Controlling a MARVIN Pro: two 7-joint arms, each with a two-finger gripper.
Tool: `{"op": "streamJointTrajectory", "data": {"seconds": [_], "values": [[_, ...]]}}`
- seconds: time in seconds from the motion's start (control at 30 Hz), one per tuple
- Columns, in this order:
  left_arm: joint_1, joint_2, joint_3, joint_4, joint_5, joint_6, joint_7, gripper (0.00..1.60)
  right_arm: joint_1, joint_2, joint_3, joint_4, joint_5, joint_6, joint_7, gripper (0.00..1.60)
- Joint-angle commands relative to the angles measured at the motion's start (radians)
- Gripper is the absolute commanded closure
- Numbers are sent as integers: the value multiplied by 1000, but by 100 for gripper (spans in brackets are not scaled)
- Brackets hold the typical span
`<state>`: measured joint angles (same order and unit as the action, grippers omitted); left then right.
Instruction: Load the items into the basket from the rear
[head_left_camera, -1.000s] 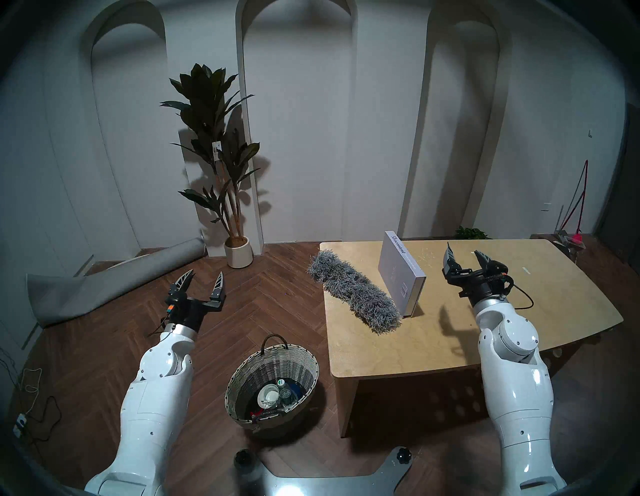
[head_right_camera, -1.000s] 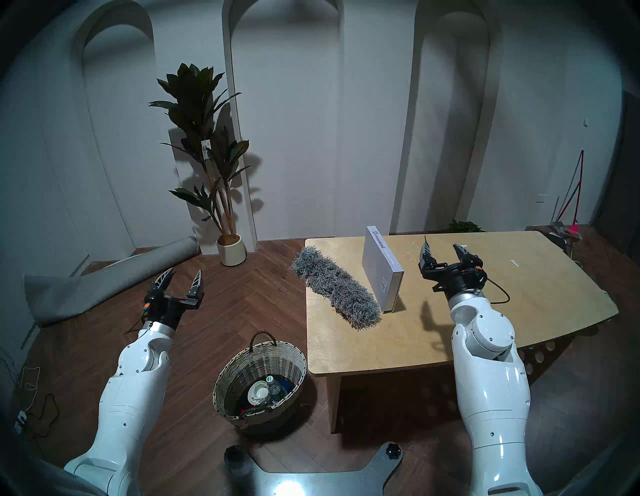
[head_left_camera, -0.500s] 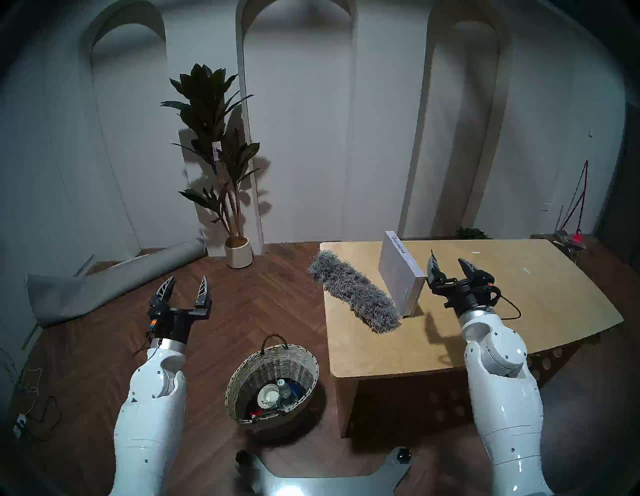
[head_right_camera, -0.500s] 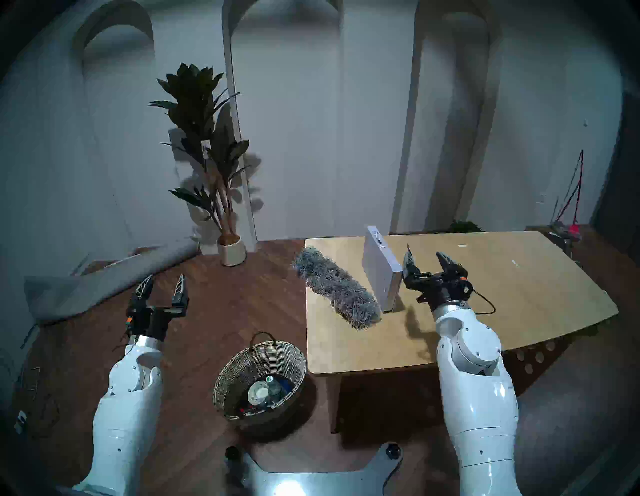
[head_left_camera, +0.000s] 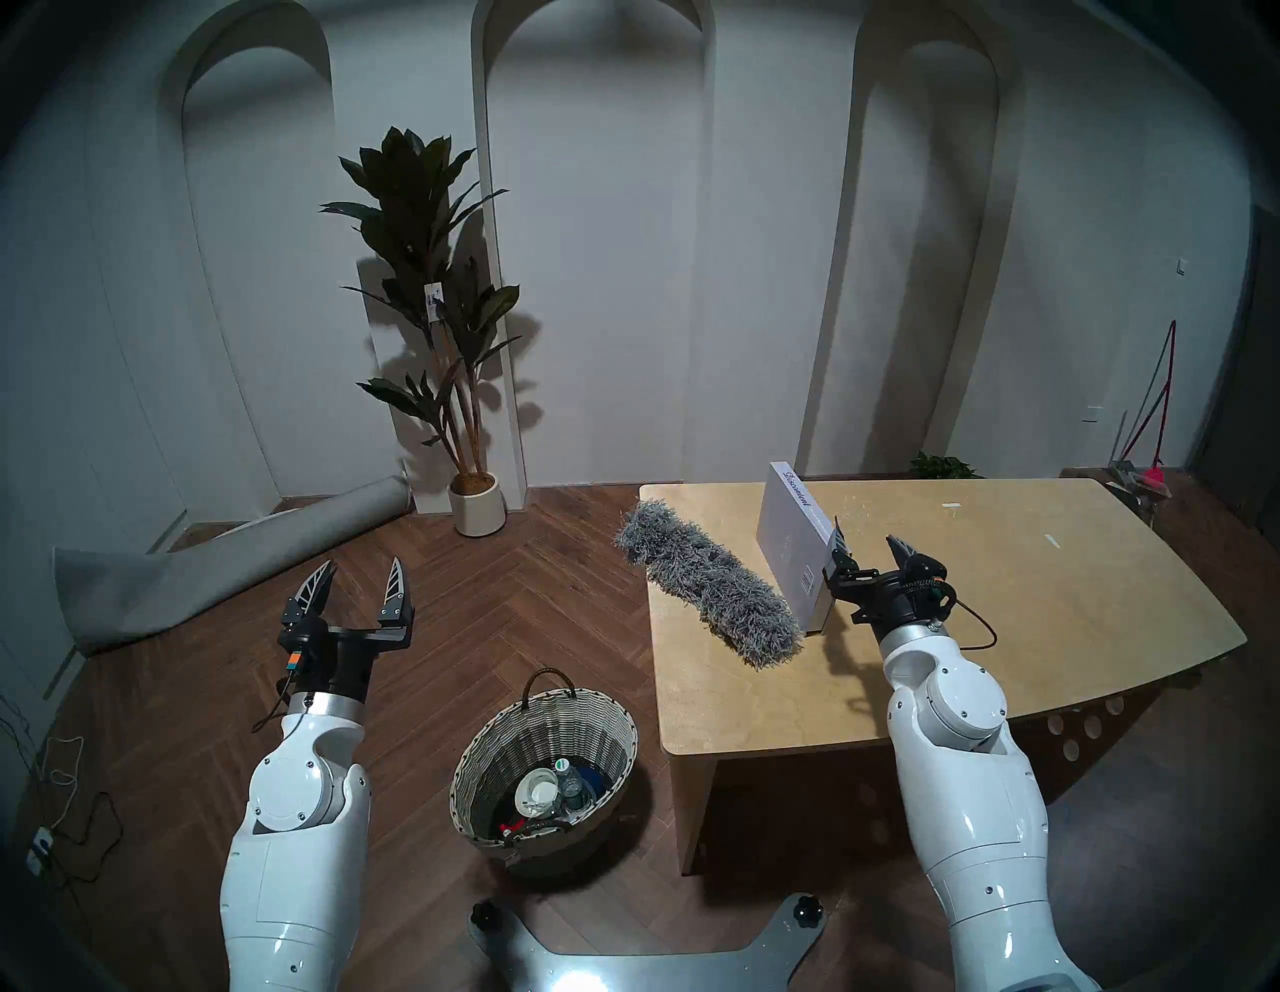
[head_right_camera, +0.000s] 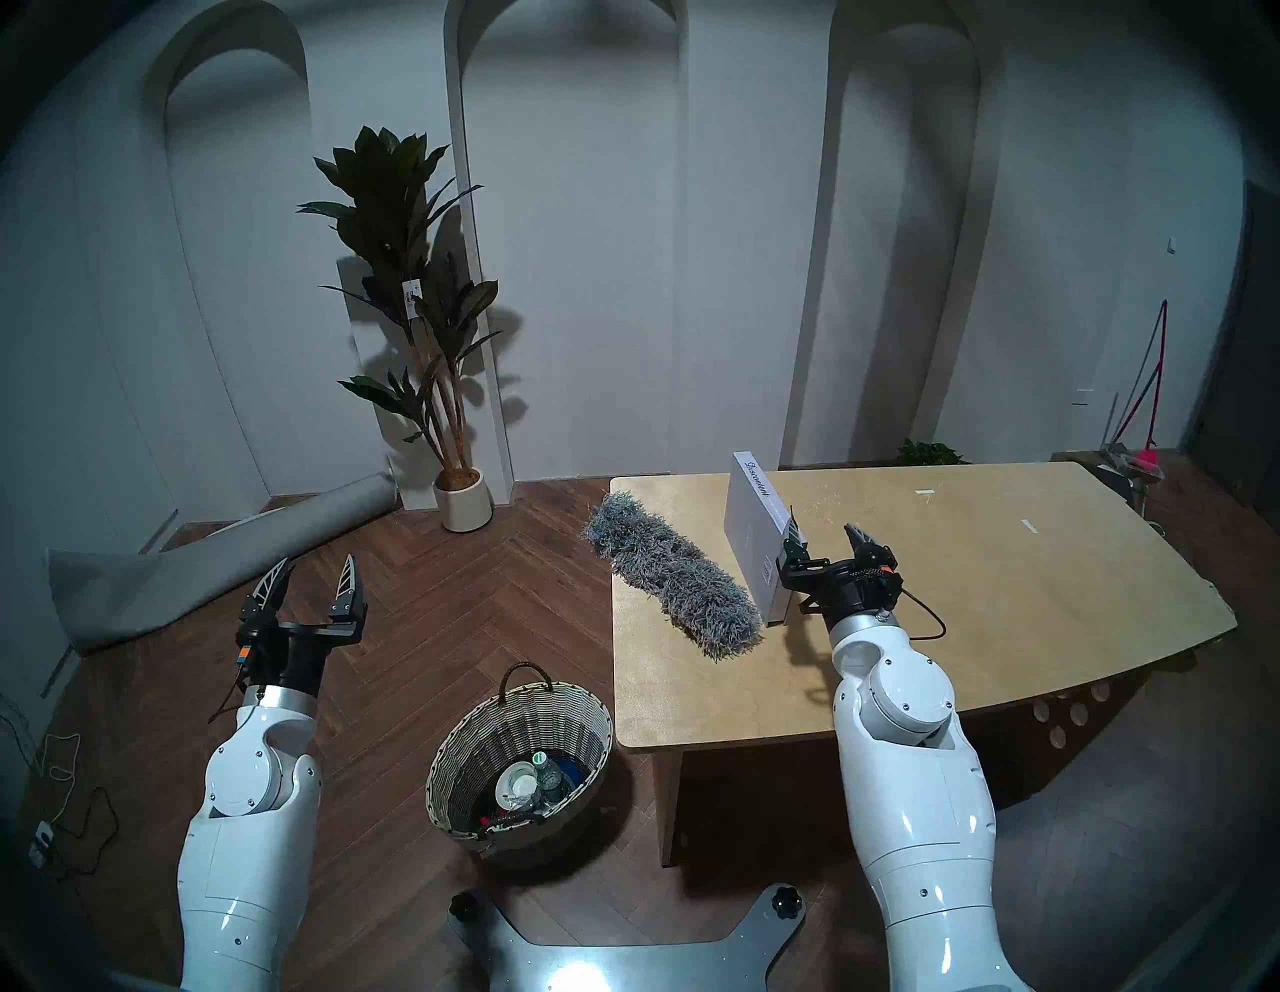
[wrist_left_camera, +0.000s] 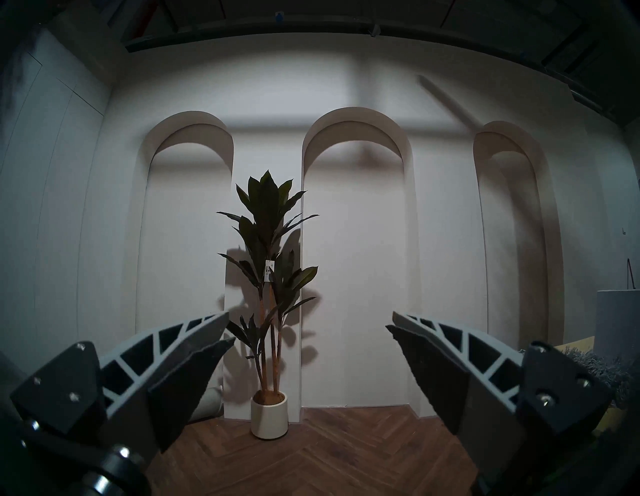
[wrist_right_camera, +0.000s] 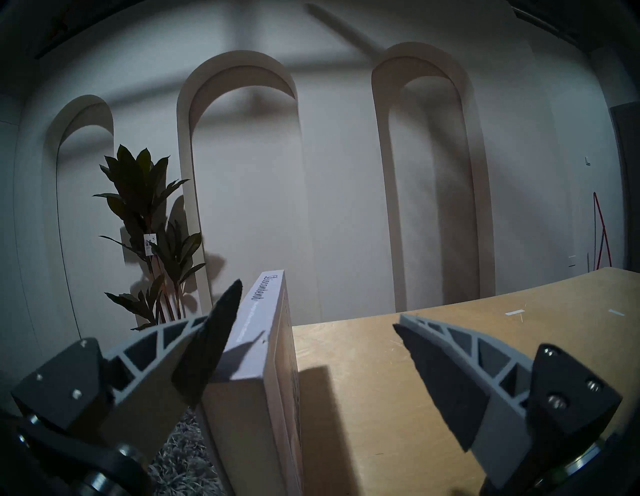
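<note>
The book (head_left_camera: 796, 547) stands on its edge on the desk (head_left_camera: 1039, 623), long side running away from the robot. The right gripper (head_left_camera: 870, 547) is wide open, right at the book's near end. The left gripper (head_left_camera: 360, 578) is open, far off.

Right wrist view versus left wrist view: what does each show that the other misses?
Only the right wrist: the open right tool with the book close before it, inside its left finger, and the bare table. Only the left wrist: the open left tool over wooden floor, and the plant's white pot. Both: the upright book, potted plant, arched wall and shaggy duster head.
</note>
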<state>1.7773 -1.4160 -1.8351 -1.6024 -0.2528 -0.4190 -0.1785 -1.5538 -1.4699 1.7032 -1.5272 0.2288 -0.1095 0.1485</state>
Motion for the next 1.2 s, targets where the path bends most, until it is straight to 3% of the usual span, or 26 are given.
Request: {"op": "streamJointTrajectory", "data": {"seconds": [0.0,0.47,0.8,1.17], "values": [[37,-20,-1,-98,29,46,38,0,59,-9,-2,-3,3,-43,-3,0],[119,-55,-5,-273,82,252,120,0,68,-9,-11,23,-4,-98,1,0],[132,-65,-13,-293,89,282,135,0,94,-32,-53,76,-32,-132,-6,0],[137,-70,-18,-301,86,289,135,0,160,-44,-76,211,-85,-187,-50,0]]}}
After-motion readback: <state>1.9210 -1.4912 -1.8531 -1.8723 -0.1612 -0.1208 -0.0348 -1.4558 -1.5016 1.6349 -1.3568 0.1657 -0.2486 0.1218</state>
